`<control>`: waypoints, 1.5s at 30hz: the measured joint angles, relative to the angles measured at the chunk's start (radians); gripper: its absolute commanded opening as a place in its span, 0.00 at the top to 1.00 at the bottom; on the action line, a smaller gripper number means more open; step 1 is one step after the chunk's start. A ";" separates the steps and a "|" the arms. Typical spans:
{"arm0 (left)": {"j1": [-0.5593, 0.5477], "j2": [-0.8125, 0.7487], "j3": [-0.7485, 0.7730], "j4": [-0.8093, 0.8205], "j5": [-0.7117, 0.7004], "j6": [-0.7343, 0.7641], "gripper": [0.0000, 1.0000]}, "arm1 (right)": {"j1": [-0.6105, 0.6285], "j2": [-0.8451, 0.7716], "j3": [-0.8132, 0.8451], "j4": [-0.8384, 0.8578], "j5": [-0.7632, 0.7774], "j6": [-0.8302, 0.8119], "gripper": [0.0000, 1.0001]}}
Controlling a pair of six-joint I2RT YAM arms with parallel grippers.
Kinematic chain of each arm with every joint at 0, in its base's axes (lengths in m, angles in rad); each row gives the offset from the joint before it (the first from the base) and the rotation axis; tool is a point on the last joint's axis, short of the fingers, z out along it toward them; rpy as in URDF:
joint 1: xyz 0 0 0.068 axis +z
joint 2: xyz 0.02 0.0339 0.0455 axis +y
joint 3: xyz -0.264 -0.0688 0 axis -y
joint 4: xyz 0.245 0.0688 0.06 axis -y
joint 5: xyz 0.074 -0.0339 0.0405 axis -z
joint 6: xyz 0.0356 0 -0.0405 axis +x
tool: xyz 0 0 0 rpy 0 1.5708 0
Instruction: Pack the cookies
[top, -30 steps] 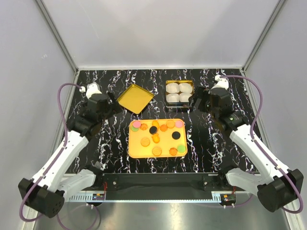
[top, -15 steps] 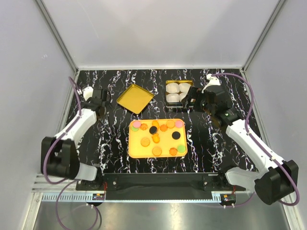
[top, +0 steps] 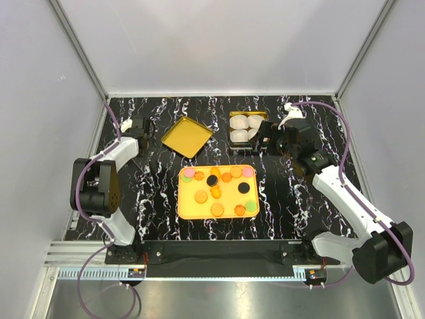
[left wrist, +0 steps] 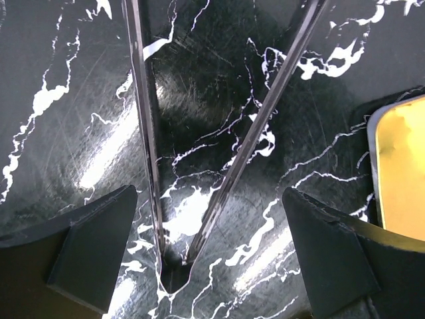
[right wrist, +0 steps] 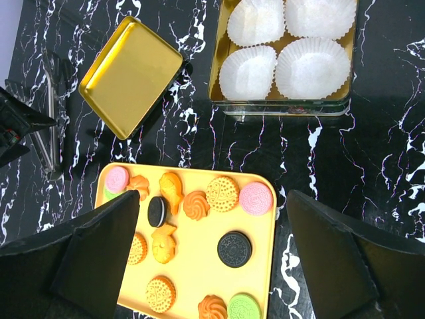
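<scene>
Gaping left jaws hang above tongs point(left wrist: 257, 126) near the table's point(top: 285, 199) edge.

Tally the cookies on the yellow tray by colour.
Orange cookies: 8
Black cookies: 2
Pink cookies: 2
Green cookies: 2
Total: 14

Bright, even overhead light fills the top view, and the glossy black white-veined marble desk point(top: 285, 199) shows hardly any glare there. In the left wrist view the same surface throws broad white glare streaks at 8 and 5 o'clock, and the thin shiny metal tongs point(left wrist: 146, 133) glint. The right wrist view is sharp; the gold square tin lid point(right wrist: 131, 76) gleams along its 9 o'clock side. In both wrist views the jaws are dark shapes with little detail.
</scene>
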 measured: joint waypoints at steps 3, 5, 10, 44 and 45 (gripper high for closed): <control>0.014 0.022 0.002 0.006 0.018 0.003 0.01 | 0.000 0.000 0.000 0.000 -0.003 0.000 0.00; 0.026 0.043 0.010 0.006 0.029 0.008 0.01 | 0.000 0.000 0.000 0.000 -0.003 0.000 0.00; 0.041 0.116 0.050 0.008 0.042 0.027 0.01 | 0.000 0.000 0.000 0.000 -0.004 0.000 0.00; 0.071 0.180 0.106 -0.012 0.082 0.068 0.01 | 0.000 0.013 -0.008 0.010 -0.042 0.000 0.00; 0.071 0.180 0.106 -0.012 0.082 0.070 0.01 | 0.000 0.013 -0.008 0.011 -0.043 0.000 0.00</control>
